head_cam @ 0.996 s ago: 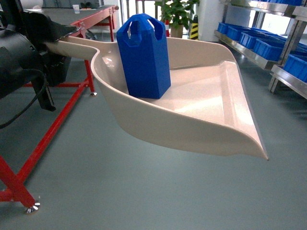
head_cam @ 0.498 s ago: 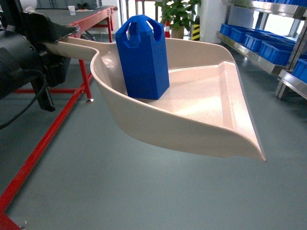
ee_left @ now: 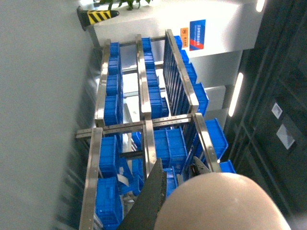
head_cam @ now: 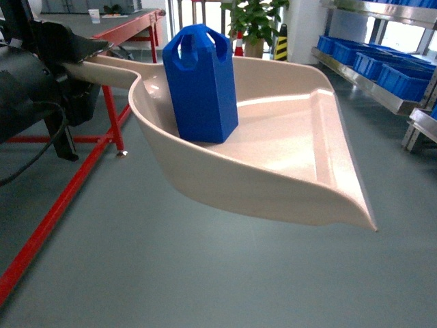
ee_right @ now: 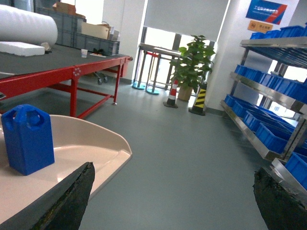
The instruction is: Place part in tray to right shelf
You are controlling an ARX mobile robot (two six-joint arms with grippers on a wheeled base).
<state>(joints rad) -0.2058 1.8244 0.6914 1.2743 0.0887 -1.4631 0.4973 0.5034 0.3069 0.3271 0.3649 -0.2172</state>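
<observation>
The part (head_cam: 200, 82) stands upright, loose in the glossy tray (head_cam: 293, 147), so sliding or tipping looks likely. The tray is clamped by its handle at upper left by the left gripper (head_cam: 68, 51); the right gripper's (ee_right: 172, 201) fingers are spread apart.

bright-blue part (head_cam: 201, 85), glossy beige tray (head_cam: 287, 178), red-framed table (head_cam: 102, 102).

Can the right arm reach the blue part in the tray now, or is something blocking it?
Probably yes. The part stands upright and uncovered in the tray, and the right gripper is open beside it. Only the tray's low side wall lies between, so coming from above looks free.
</observation>
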